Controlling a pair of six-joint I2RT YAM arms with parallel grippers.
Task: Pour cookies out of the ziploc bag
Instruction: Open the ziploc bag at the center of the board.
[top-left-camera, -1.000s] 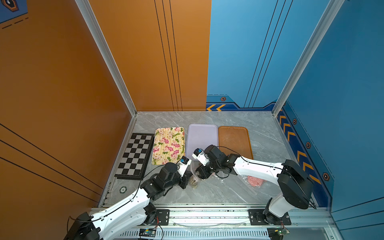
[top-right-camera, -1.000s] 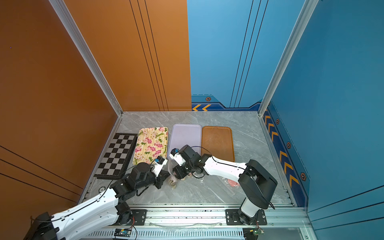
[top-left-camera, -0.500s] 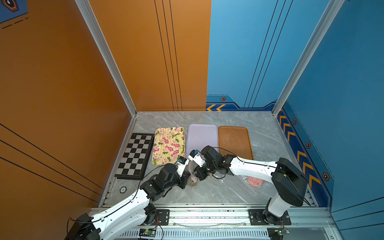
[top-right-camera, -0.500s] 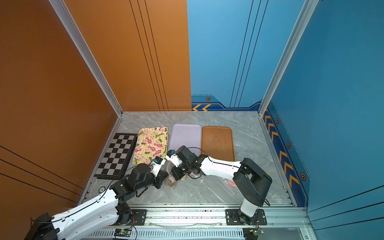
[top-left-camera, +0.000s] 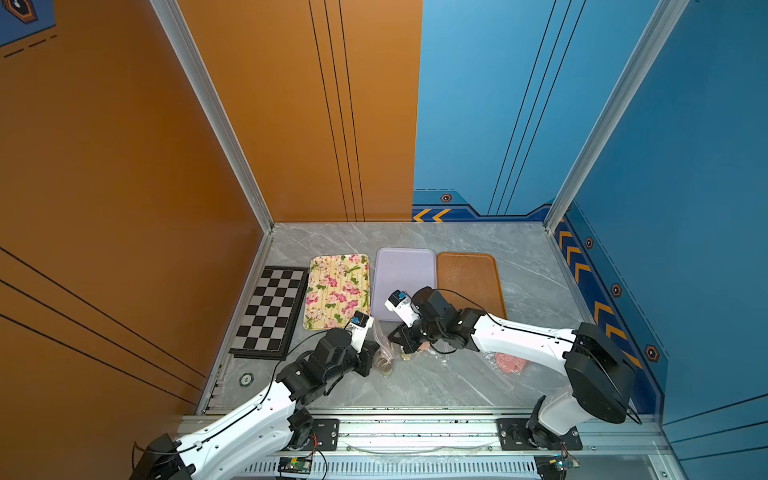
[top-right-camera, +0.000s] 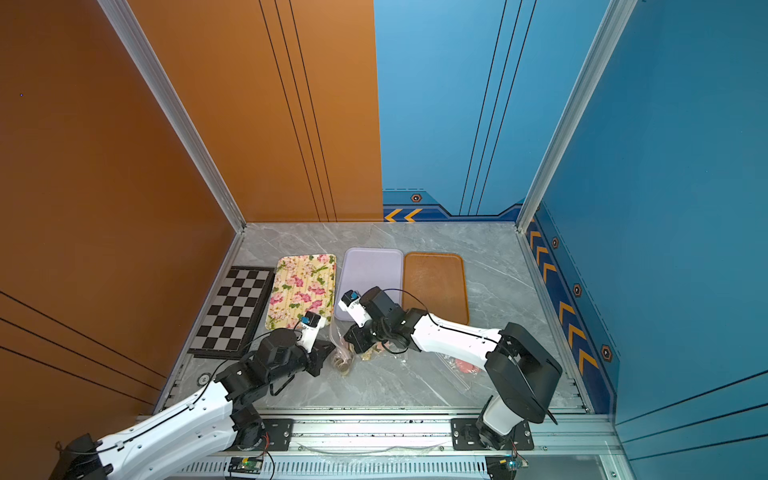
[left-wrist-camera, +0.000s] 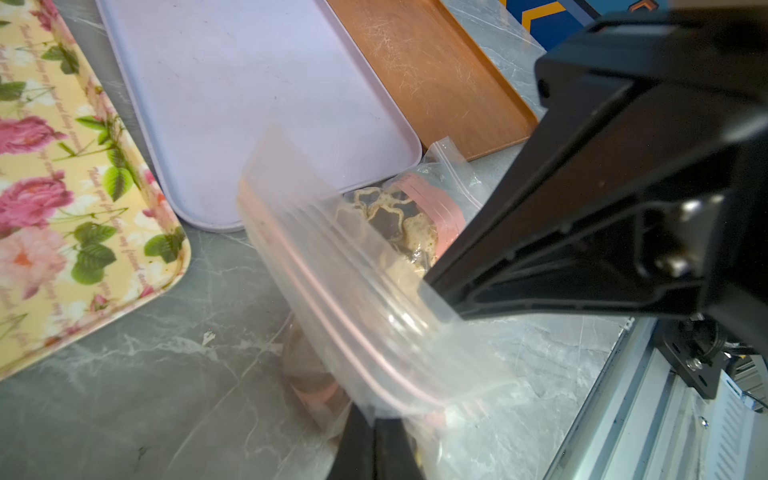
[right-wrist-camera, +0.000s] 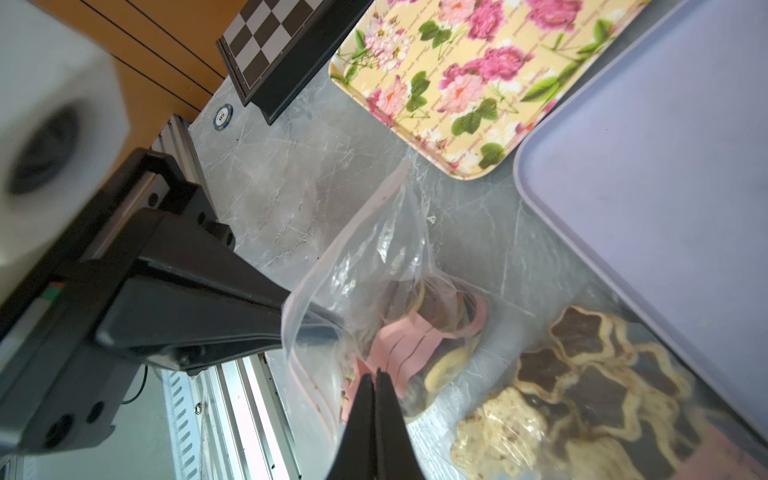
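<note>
Tabletop (top-left-camera: 436, 386) rail-side of the ziploc bag (top-left-camera: 384, 359) is open; lavender tray (top-left-camera: 401, 270) crowds its far side.

Floral tray (left-wrist-camera: 95, 216) carries cursive script; too blurred to read.

Clear, glossy, crinkled plastic film for the ziploc bag (right-wrist-camera: 374, 249). Polished grey marble-look finish on the bench (left-wrist-camera: 145, 395); smooth matt lilac tray (left-wrist-camera: 249, 83), scratched brown tray (left-wrist-camera: 415, 75). Matt black plastic on the fingers (left-wrist-camera: 582, 232).
</note>
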